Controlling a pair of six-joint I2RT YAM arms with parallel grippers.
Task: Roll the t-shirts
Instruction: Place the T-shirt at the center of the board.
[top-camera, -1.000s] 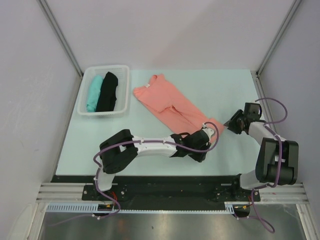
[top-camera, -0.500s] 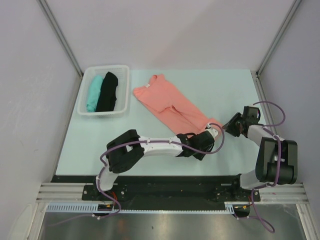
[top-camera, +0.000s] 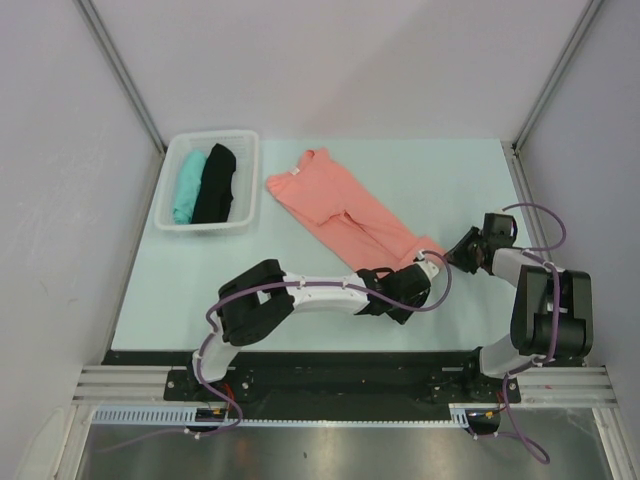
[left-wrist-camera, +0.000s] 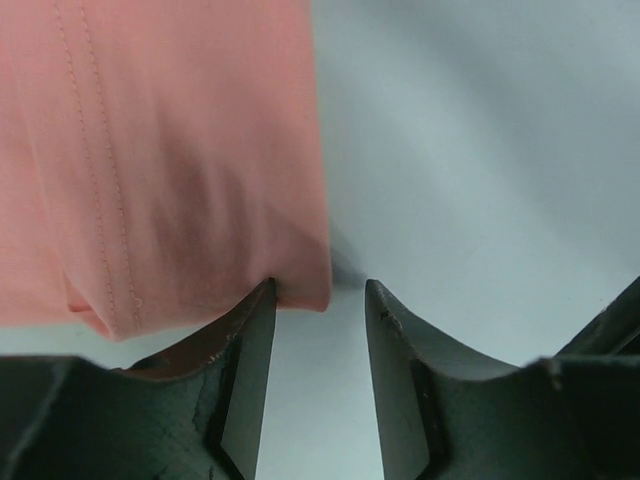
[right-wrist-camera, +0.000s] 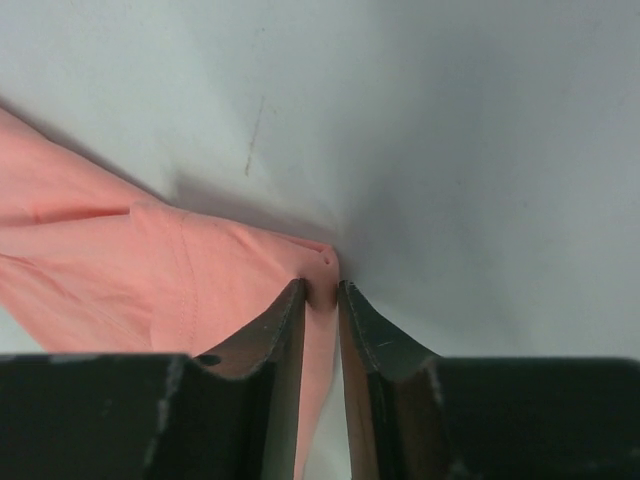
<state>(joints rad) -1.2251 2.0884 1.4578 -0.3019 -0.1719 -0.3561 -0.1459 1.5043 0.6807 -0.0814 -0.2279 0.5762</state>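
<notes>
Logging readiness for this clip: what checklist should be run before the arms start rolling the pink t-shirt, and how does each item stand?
1. Is the right gripper shut on a near-end corner of the pink t-shirt? Ok.
2. Is the left gripper shut on the other corner? Not ok: it is open, with the corner only partly between its jaws.
3. Is the shirt folded into a narrow strip and lying flat? Ok.
4. Are all the folded layers caught on the right? Cannot tell.
5. Is the basket, holding the teal t-shirt and the black t-shirt, apart from the strip? Ok.
</notes>
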